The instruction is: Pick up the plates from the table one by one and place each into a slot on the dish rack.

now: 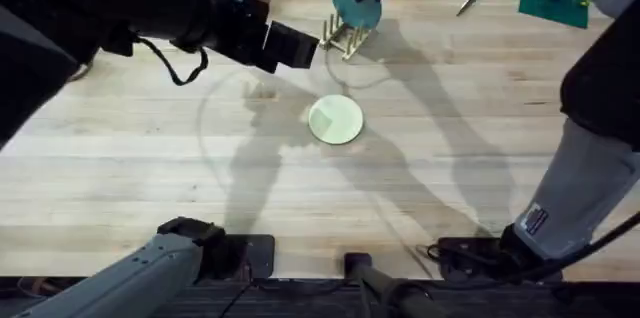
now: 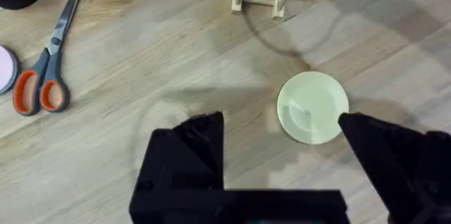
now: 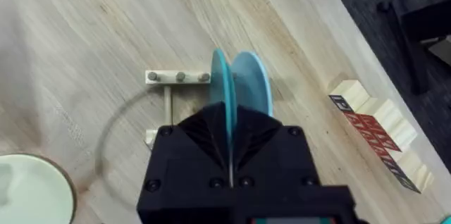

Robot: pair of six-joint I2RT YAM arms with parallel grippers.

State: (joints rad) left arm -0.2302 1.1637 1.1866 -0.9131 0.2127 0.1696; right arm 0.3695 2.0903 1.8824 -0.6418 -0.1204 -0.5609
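Right claw (image 3: 229, 136): clamped on blue plate (image 3: 243, 83), held edge-up over dish rack (image 3: 169, 101)
Left claw (image 2: 282, 136): fingers spread above cream plate (image 2: 312, 106) lying on table (image 1: 150, 158)

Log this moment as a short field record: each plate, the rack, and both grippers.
blue plate: on edge, clamped in the right gripper, directly above the dish rack
cream plate: flat on the table, apart from the rack
dish rack: upright at the far side of the table, another blue plate already seated in a slot
left gripper: open, above the table next to the cream plate
scissors: lying on the table, untouched
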